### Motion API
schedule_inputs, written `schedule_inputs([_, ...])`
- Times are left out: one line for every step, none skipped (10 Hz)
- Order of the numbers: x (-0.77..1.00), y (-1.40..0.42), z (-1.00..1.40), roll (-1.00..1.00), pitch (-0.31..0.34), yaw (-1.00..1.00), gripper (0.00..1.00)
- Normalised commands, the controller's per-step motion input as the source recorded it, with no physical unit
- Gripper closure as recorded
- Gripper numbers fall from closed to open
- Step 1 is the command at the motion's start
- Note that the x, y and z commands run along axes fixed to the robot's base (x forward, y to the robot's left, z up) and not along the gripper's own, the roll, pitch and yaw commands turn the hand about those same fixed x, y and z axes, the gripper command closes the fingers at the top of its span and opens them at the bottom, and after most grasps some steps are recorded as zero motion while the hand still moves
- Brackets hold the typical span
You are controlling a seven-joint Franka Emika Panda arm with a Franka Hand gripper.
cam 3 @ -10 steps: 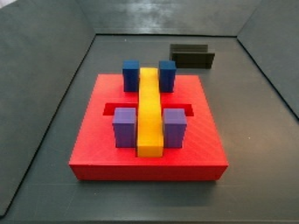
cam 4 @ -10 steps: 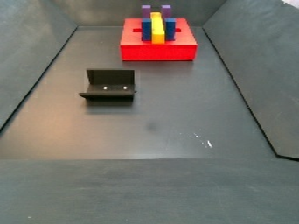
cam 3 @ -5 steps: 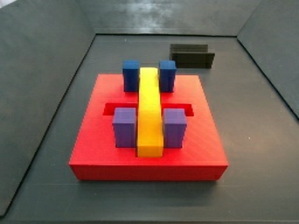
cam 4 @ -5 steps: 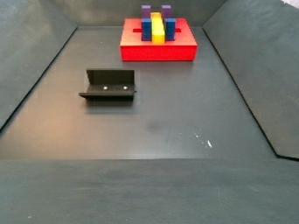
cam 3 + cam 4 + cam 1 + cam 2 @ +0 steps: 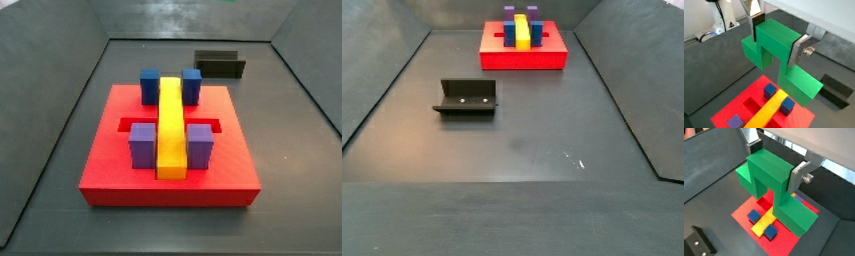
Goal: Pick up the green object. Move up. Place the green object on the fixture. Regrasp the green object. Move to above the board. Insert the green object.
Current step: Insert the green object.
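In both wrist views the gripper (image 5: 774, 42) hangs high above the board (image 5: 751, 107), its fingers (image 5: 799, 50) clamped on the green object (image 5: 777, 52), probably so it can descend into the crosswise recess (image 5: 130, 125).

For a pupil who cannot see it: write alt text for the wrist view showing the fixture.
The tool holds the green block by its middle part, high above the red board with its yellow bar. The black fixture stands on the floor beside the board.

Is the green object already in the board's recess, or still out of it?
Out. In both wrist views the claw holds the green object in the air above the board; the recess shows empty in a side view.
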Motion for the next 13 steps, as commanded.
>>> schedule_inputs([0.04, 0.00, -0.03, -0.01, 0.000, 0.00, 1.00])
schedule_inputs([0.07, 0.00, -0.14, -0.09, 0.000, 0.00, 1.00])
schedule_inputs([0.01, -0.02, -0.37, -0.20, -0.059, 0.05, 1.00])
schedule_inputs([0.02, -0.20, -0.47, -0.18, -0.100, 0.00, 1.00])
schedule_inputs([0.05, -0.30, -0.55, -0.14, -0.119, 0.00, 1.00])
schedule_inputs([0.09, -0.28, -0.61, -0.18, -0.139, 0.02, 1.00])
schedule_inputs([0.15, -0.27, -0.55, -0.22, -0.140, 0.06, 1.00])
schedule_inputs([0.19, -0.23, -0.51, -0.25, -0.131, 0.10, 1.00])
schedule_inputs([0.17, -0.14, -0.51, -0.24, -0.111, 0.17, 1.00])
schedule_inputs([0.12, -0.09, -0.29, -0.08, -0.061, 0.23, 1.00])
schedule_inputs([0.00, 0.00, -0.09, 0.08, -0.003, 0.29, 1.00])
schedule_inputs([0.00, 0.00, -0.03, 0.22, -0.010, 0.30, 1.00])
schedule_inputs([0.00, 0.00, -0.09, 0.26, -0.034, 0.31, 1.00])
